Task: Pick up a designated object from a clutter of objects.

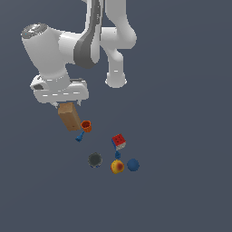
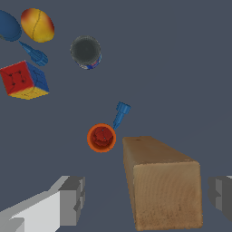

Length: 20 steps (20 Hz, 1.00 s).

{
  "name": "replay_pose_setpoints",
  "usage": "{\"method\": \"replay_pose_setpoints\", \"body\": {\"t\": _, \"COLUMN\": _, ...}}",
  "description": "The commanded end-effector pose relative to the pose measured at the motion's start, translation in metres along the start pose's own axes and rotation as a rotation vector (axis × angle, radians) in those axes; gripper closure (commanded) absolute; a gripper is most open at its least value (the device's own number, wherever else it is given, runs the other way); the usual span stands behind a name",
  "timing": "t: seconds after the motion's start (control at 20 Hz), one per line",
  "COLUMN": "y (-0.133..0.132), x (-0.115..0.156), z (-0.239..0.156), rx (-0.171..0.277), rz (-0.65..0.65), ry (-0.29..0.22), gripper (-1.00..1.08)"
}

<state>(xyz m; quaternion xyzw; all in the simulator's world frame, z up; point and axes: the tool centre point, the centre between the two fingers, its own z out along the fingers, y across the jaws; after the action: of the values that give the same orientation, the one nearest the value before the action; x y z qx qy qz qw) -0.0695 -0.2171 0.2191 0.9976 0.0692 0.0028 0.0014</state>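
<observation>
The tall tan-brown wooden rectangular block (image 2: 163, 186) lies nearest the wrist camera, between the fingers of the white-and-grey parallel gripper (image 2: 145, 199). The jaws are spread, one finger (image 2: 72, 199) on each side, with a visible gap to the block faces; nothing is pinched. In the exterior view the block (image 1: 69, 116) sits directly beneath the gripper, tilted.

Risk, judged: the block is offset toward one finger, so closing may push or rotate it before both pads seat. The small orange cup (image 2: 101, 137) stands just beside the box and could be knocked.

The cup's interior shows red; contents cannot be told. The dark grey cylindrical can (image 2: 85, 52), well apart, appears open-topped and dark inside.

The red-faced puzzle cube (image 2: 23, 80) lies clear.
</observation>
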Motion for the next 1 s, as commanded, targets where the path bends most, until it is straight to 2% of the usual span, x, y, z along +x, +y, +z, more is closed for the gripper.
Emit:
{"method": "replay_pose_setpoints", "body": {"t": 0.0, "y": 0.012, "x": -0.011, "z": 0.009, "rx": 0.001, "rz": -0.013, "ry": -0.001, "gripper": -0.92}}
{"method": "replay_pose_setpoints", "body": {"t": 0.4, "y": 0.032, "x": -0.034, "z": 0.024, "rx": 0.003, "rz": -0.033, "ry": -0.005, "gripper": -0.92}}
{"method": "replay_pose_setpoints", "body": {"t": 0.95, "y": 0.033, "x": -0.037, "z": 0.036, "rx": 0.003, "rz": -0.034, "ry": -0.006, "gripper": -0.92}}
